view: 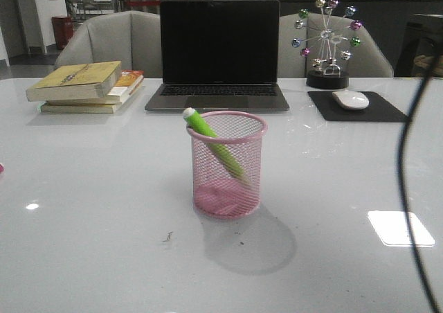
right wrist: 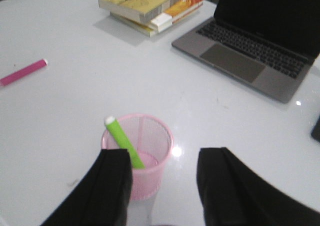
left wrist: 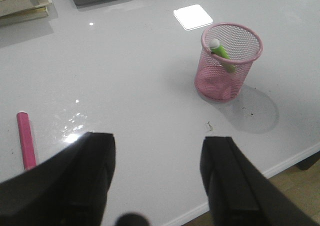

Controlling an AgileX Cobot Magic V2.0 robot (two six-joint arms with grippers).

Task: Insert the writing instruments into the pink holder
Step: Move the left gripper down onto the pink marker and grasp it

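Observation:
The pink holder (view: 227, 164) stands upright mid-table. The lime-green pen (view: 211, 138) is inside it, leaning with its white end over the rim. Flat on the table far to the left lies the magenta pen (left wrist: 25, 140), apart from the holder; it also shows in the right wrist view (right wrist: 22, 72). My left gripper (left wrist: 159, 146) hangs open and empty over bare table between that pen and the holder (left wrist: 231, 61). High above the table, to the near right of the holder (right wrist: 142, 153), my right gripper (right wrist: 164, 158) is open and empty. Neither gripper shows in the front view.
A laptop (view: 218, 57) sits behind the holder, a stack of books (view: 86, 84) at back left. A mouse (view: 351, 100) on a black pad and a ferris-wheel ornament (view: 327, 43) are at back right. A black cable (view: 408, 154) hangs at right.

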